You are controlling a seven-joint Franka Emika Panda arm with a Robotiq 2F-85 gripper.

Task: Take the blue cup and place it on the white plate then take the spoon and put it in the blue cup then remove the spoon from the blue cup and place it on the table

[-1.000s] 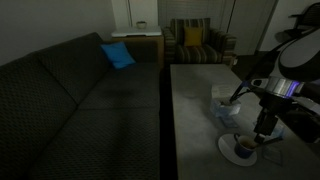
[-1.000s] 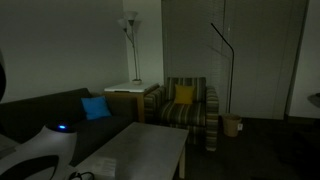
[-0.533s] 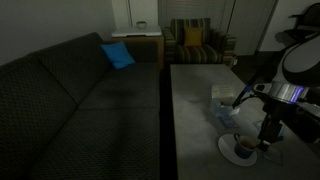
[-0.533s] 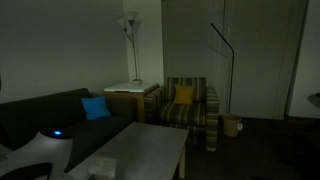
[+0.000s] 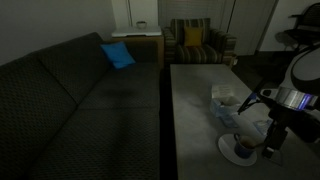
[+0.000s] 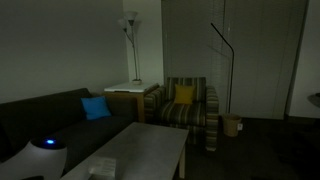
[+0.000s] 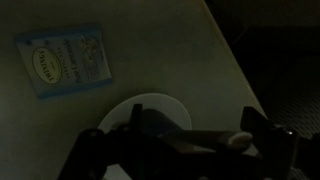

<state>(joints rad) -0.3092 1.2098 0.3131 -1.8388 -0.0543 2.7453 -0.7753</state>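
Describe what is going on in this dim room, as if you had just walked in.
A robot arm's gripper hangs low over the long grey matte table, beside the flat round white plate. The small round dark-blue cup already stands on that plate. A pale-blue-and-white box sits further along. The gripper does not hold the spoon.

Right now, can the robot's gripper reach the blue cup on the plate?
Probably yes. The gripper hangs just beside the blue cup on the white plate. Its jaws are open.
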